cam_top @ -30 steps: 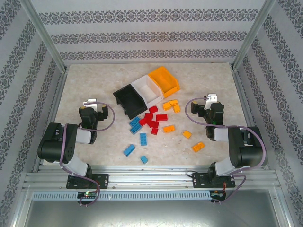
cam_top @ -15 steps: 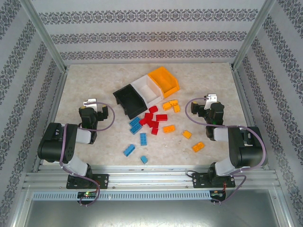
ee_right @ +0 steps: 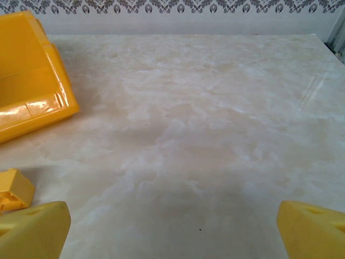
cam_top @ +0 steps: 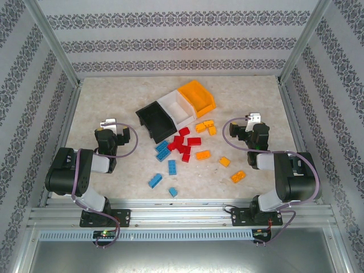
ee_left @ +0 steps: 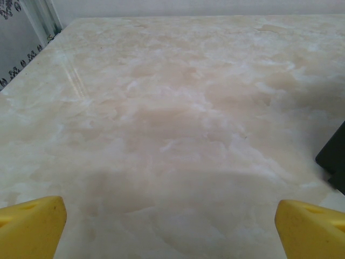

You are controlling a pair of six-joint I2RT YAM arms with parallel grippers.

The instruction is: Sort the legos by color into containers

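The legos [cam_top: 185, 150] lay scattered on the pale marbled bench [cam_top: 114, 96], just in front of the containers [cam_top: 170, 102]; these were three small open-topped bins set touching in a slanted row, the black bin [cam_top: 153, 119] at the left and nearest, the white bin [cam_top: 177, 108] in the middle, the orange-yellow bin [cam_top: 196, 94] at the right and farthest back; the red bricks [cam_top: 194, 141] sat bunched in the middle of the scatter, the blue bricks [cam_top: 172, 166] trailed off toward the near edge on the left, and the orange-yellow bricks [cam_top: 202, 154] spread to the right, two of them lying apart near the right arm [cam_top: 287, 176]; the left hand [ee_left: 171, 231] stood fully released, its yellow fingertips [ee_left: 29, 226] wide apart at the bottom corners of its own camera's view, holding and touching nothing; the right hand [ee_right: 172, 232] was likewise spread wide and grasped nothing; the overhead view took in all three bins and every colour group, whereas the left wrist view caught a dark corner of the black bin at its right edge, and the right wrist view caught the glossy side of the orange-yellow bin at upper left, with one orange-yellow brick [ee_right: 13, 191] on the bench just above the fingertip at that view's lower left.
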